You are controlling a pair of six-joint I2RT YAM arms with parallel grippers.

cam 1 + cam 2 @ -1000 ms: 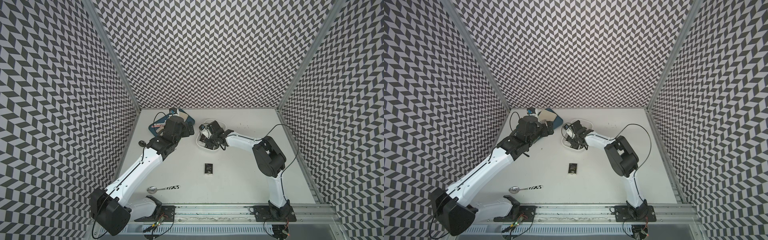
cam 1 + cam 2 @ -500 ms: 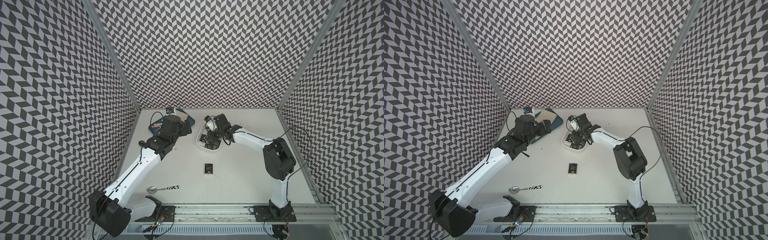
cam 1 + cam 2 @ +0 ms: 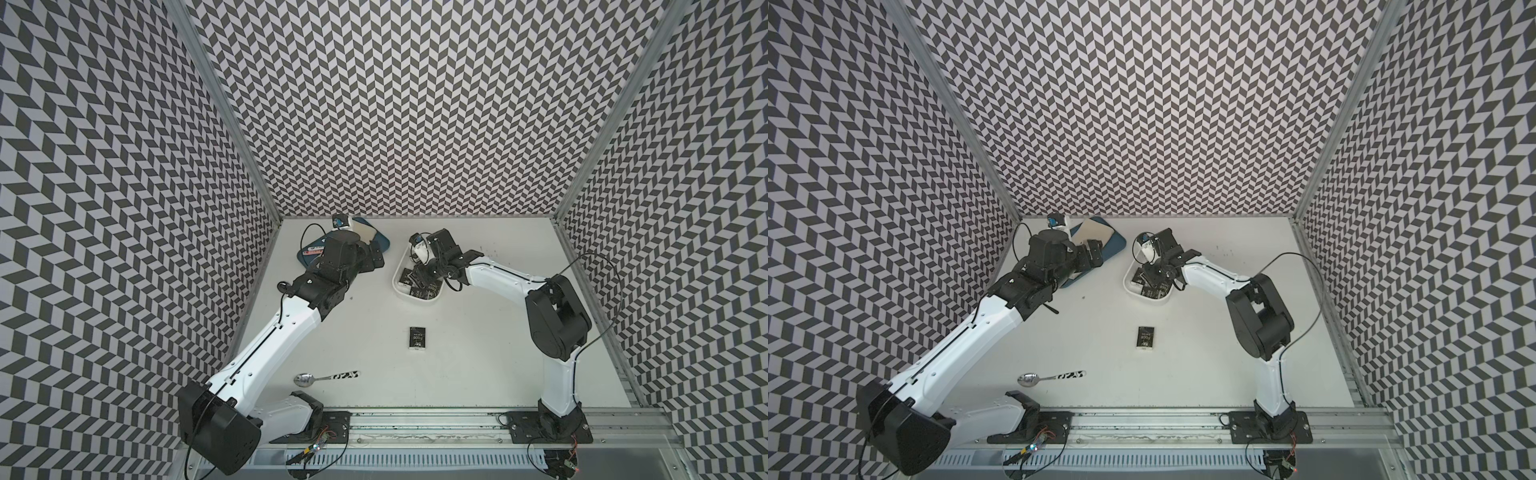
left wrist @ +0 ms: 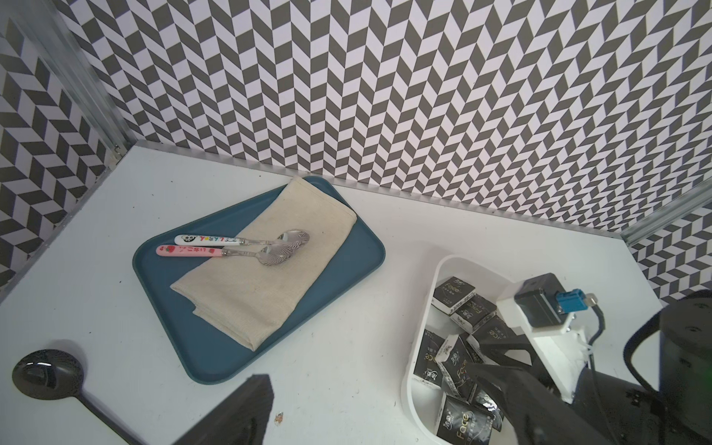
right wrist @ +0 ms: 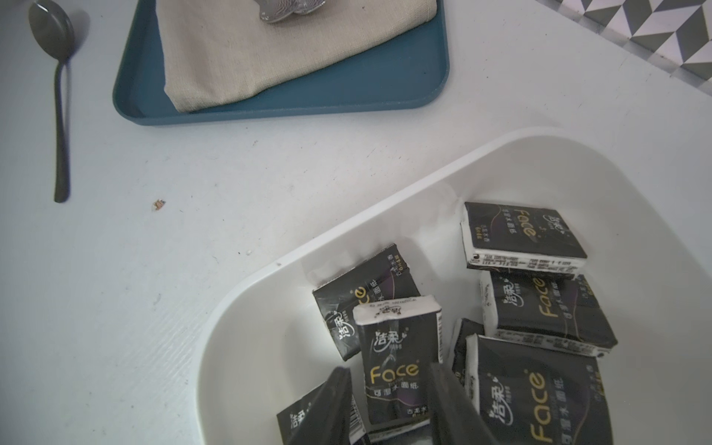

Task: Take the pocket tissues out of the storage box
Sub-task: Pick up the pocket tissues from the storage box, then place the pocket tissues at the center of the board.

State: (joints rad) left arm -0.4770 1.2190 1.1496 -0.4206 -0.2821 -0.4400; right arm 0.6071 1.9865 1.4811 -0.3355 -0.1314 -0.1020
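The white storage box (image 3: pixel 419 298) (image 3: pixel 1148 300) (image 5: pixel 346 231) (image 4: pixel 435 293) stands at the back middle of the table, with several black pocket tissues lying loose in it. My right gripper (image 5: pixel 389 400) (image 3: pixel 419 276) reaches down into the box. It is part open over one "Face" packet (image 5: pixel 397 370), not yet gripping it. One more packet (image 3: pixel 417 338) (image 3: pixel 1145 336) lies on the table in front of the box. My left gripper (image 4: pixel 366 381) (image 3: pixel 376 259) hovers left of the box, open and holding nothing.
A blue tray (image 4: pixel 346 269) at the back left holds a beige cloth (image 4: pixel 269 277) with two spoons (image 4: pixel 246 246) on it. A dark spoon (image 4: pixel 46 373) (image 5: pixel 54 34) lies left of the tray. Another spoon (image 3: pixel 324 377) lies near the front edge.
The right arm's elbow has swung outward to the right while its gripper stayed in the box and rose a little. The left gripper hardly moved.
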